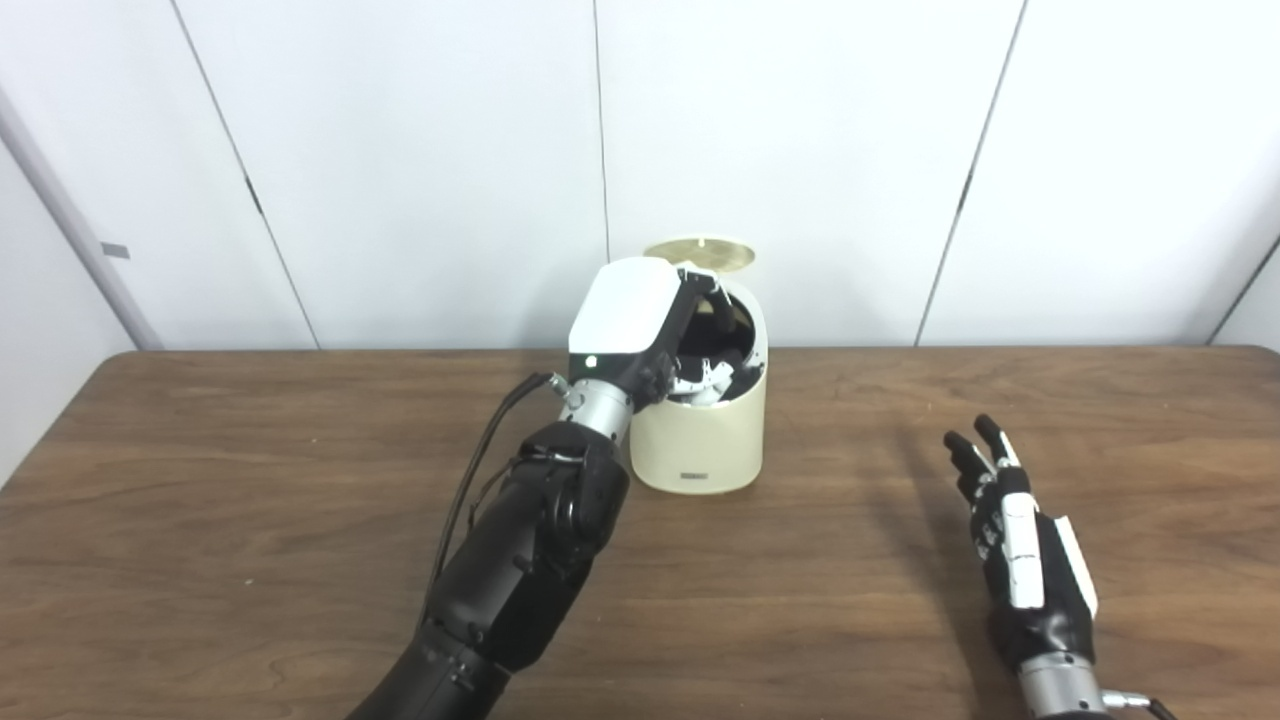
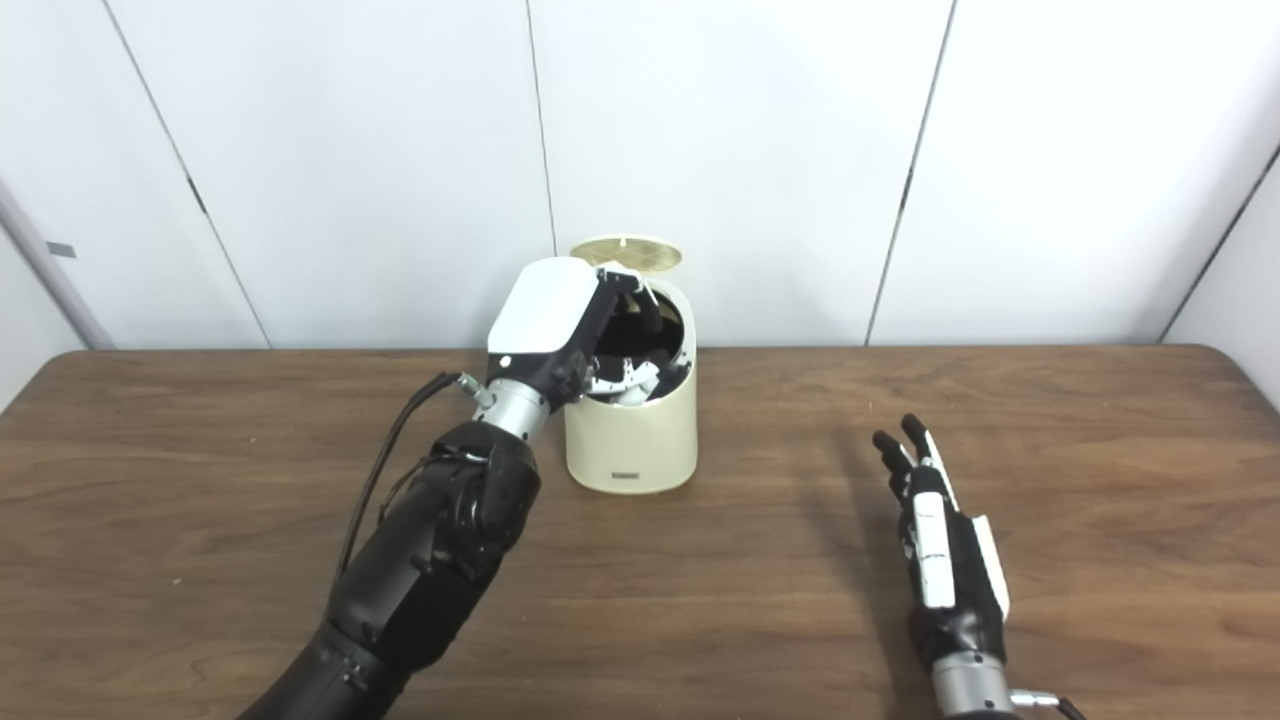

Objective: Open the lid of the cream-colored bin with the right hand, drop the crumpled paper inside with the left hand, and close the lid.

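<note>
White wall panels stood behind a brown wooden worktop. Cream-colored bin sat at the far middle, its lid tipped up and open at the back.

Left hand reached over the bin's left rim, fingers dipping into the mouth. Right hand lay well to the right and nearer, fingers straight and slightly apart, holding nothing.

Step in hand, as judged: the drop. To do it well, spread the fingers fully while they are over the opening, then lift straight up and clear of the rim, so nothing is dragged out and the bin is not nudged. Lid closing should wait until the hand is out.

Hard to make out: the crumpled paper itself. White bits inside the dark mouth could be paper or finger segments; could not tell whether the left fingers were clamped or released. The lid's hinge was hidden behind the hand.
</note>
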Controlling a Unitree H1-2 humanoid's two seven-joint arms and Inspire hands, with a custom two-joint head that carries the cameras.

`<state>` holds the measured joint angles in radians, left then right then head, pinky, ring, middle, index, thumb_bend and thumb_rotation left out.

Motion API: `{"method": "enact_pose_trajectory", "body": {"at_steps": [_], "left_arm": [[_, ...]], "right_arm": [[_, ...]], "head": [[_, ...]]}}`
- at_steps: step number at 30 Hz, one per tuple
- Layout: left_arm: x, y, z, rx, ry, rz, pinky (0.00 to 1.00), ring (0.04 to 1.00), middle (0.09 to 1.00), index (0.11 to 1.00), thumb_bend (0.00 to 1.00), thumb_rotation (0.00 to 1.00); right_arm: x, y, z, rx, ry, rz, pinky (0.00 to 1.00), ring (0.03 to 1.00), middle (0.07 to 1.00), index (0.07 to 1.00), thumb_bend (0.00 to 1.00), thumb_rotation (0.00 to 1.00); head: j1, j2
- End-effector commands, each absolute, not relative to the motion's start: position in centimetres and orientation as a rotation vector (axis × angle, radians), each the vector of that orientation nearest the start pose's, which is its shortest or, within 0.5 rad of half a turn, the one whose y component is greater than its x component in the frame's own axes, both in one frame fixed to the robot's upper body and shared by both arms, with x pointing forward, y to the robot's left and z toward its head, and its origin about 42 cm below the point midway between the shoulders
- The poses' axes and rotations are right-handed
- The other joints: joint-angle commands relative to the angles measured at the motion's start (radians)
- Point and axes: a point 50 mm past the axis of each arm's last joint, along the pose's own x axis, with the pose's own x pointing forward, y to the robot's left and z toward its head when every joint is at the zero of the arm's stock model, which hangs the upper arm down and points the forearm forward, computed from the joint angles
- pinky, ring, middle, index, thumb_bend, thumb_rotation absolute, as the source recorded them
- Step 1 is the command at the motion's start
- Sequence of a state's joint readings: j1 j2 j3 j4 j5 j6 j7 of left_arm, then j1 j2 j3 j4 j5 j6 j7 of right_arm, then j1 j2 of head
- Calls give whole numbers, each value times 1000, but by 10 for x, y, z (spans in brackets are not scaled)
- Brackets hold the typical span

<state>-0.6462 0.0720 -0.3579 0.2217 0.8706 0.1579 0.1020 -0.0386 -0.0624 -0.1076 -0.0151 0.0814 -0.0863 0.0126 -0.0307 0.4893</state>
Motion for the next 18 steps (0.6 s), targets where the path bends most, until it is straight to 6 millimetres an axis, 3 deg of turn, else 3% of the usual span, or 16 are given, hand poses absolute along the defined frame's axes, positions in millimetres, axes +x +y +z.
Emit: {"method": "enact_pose_trajectory", "body": {"at_steps": [1,8,10,12,18], "left_arm": [[445,97,278,1049,-567,-33,629,701,707,496,522,51],[444,100,279,966,-616,4,549,622,648,493,519,42],[444,100,279,932,-636,12,496,549,546,489,519,11],[444,102,280,883,-656,24,408,437,543,506,486,1],[442,105,282,848,-685,47,355,423,521,495,474,0]], "right_arm": [[276,-259,79,27,-18,-102,991,953,902,955,524,1000],[276,-261,77,37,-12,-103,991,953,903,956,537,1000],[276,-261,77,32,-15,-100,996,954,901,959,529,1000],[276,-262,76,25,-14,-99,995,952,901,964,516,1000],[276,-263,75,38,-8,-103,997,952,895,961,520,1000]], "head": [[-1,0],[2,-1],[2,-2],[4,-3],[7,-4]]}}
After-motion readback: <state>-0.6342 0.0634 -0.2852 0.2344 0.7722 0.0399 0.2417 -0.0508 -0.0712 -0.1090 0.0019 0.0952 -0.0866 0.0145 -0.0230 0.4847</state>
